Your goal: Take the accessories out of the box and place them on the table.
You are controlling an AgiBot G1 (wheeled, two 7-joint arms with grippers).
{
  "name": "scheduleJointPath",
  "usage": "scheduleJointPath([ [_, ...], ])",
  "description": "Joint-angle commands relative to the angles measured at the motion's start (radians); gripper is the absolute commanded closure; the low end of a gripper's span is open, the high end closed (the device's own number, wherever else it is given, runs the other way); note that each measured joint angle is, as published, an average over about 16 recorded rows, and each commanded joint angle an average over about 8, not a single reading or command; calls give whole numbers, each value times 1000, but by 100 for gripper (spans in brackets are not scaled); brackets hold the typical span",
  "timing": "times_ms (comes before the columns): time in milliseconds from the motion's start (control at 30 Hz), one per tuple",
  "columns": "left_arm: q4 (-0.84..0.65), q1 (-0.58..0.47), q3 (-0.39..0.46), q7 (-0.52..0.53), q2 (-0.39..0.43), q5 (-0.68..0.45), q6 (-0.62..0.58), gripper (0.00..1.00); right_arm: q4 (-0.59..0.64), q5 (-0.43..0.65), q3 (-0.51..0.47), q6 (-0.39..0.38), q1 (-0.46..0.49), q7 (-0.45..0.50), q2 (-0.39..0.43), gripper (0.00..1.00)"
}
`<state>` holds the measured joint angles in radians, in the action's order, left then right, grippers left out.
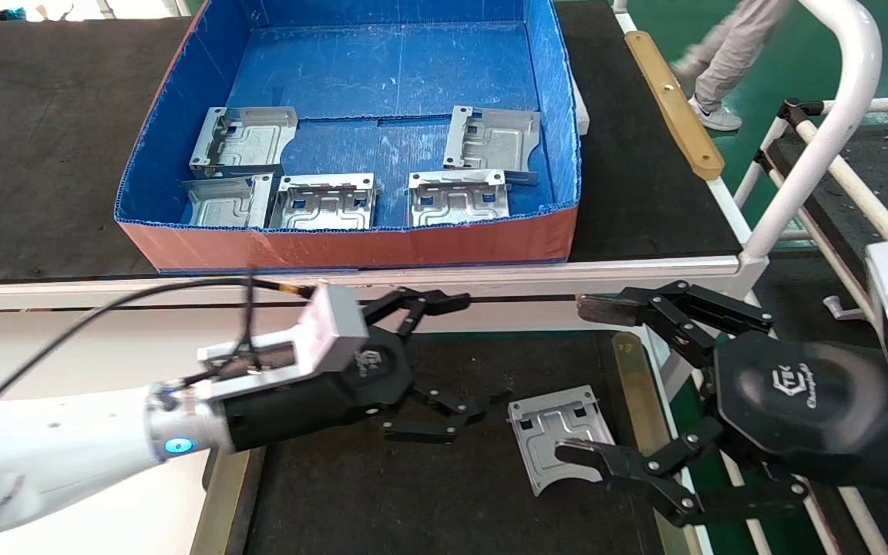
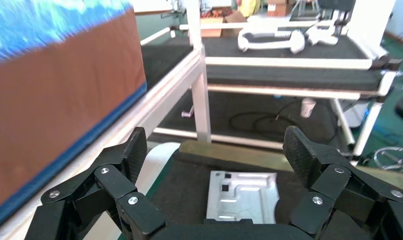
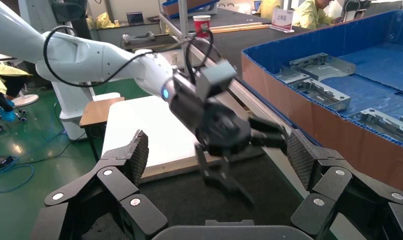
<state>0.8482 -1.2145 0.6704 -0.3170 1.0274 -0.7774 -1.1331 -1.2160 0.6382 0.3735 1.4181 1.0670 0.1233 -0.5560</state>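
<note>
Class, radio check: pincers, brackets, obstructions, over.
Left pincer open, empty. Right pincer open over one bracket lying on the table. Five remain in the box. Nothing obstructing.

The left arm reaches in from the robot's left, white forearm nearly level, its wrist carrying a grey camera block with a black cable looping back along it. The left gripper [image 1: 444,362] points toward the right arm, its black fingers spread wide and holding nothing. The right gripper [image 1: 594,385] faces it from the opposite side, fingers likewise parted and apparently empty, though its lower fingertip is hard to place. The two grippers hang near each other, apart.
</note>
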Motion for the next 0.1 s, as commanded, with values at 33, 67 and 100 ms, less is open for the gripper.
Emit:
scheduleJointPath([
  [33, 47, 15, -42, 54, -44, 5, -39, 0, 0, 0, 0, 0, 0, 0, 0, 0],
  [67, 53, 17, -47, 61, -51, 6, -44, 0, 0, 0, 0, 0, 0, 0, 0, 0],
  [100, 60, 19, -53, 69, -57, 6, -50, 0, 0, 0, 0, 0, 0, 0, 0, 0],
])
